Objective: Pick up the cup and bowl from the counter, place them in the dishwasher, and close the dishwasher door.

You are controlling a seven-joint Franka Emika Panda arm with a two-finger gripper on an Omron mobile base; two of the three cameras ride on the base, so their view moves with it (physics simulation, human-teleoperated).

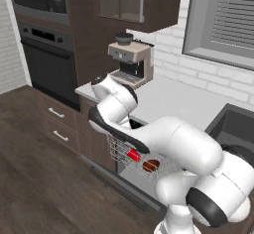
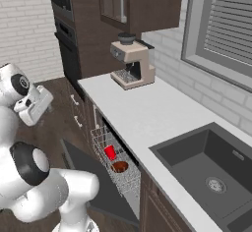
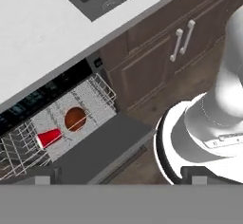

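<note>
The dishwasher (image 3: 57,83) stands open under the counter (image 2: 147,113), with its pale wire rack (image 3: 97,92) pulled out. The red cup (image 3: 49,137) lies on its side in the rack, also seen from the bases (image 1: 133,154) (image 2: 110,152). Beside it in the same rack sits the reddish-brown bowl (image 3: 75,118) (image 1: 151,165) (image 2: 119,166). The dishwasher door (image 3: 95,152) (image 2: 93,184) hangs folded down, flat in front of the rack. My gripper (image 3: 121,176) is open and holds nothing, well above and out from the rack. The hand (image 2: 34,105) is raised over the floor.
A coffee machine (image 2: 132,64) (image 1: 130,62) stands at the counter's far end. The dark sink (image 2: 211,172) is set in at the near end. A black wall oven (image 1: 47,54) and drawers (image 1: 57,124) lie left of the dishwasher. Cabinet doors with silver handles (image 3: 182,40) sit under the sink.
</note>
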